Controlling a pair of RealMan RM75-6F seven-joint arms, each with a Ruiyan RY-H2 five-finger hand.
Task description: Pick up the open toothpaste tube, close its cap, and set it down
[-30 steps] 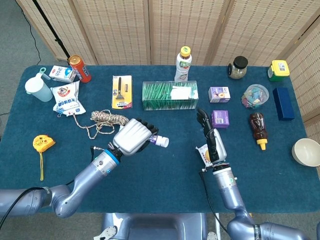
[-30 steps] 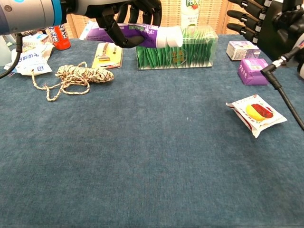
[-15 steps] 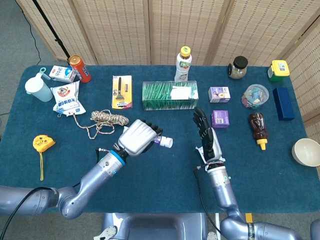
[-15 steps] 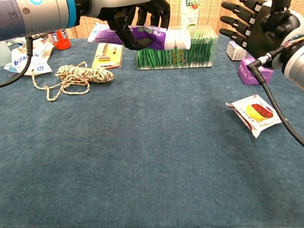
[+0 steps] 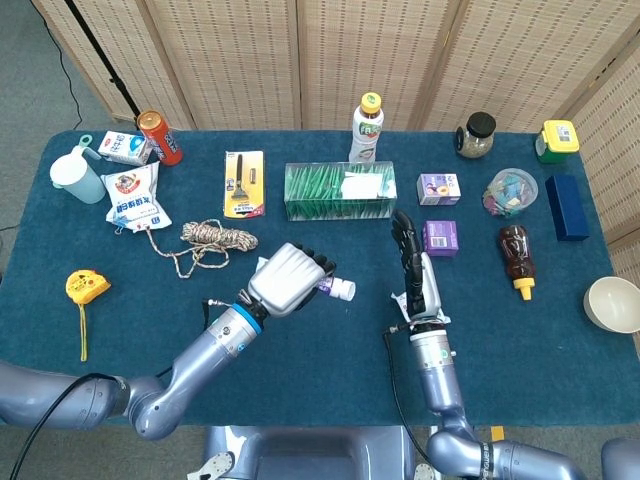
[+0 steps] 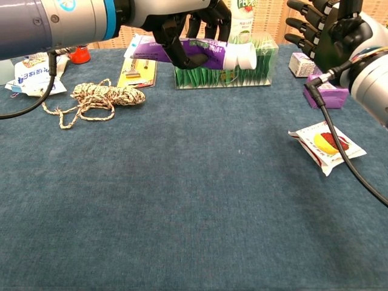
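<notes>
Chest view shows the left hand (image 6: 182, 24) gripping the tube (image 6: 194, 53) above the table (image 6: 182, 200), white cap end toward the right hand (image 6: 324, 27), which is empty, fingers spread. A push there could slide the tube loose.

purple toothpaste tube (image 6: 200, 53), held level, white cap

Head view looks down over the whole table (image 5: 330, 360) — chest view low, close, sharing its middle

Glossy plastic toothpaste tube (image 6: 194, 53), brushed-metal left hand (image 5: 291, 279), matt napped cloth on the table (image 6: 182, 200).
</notes>
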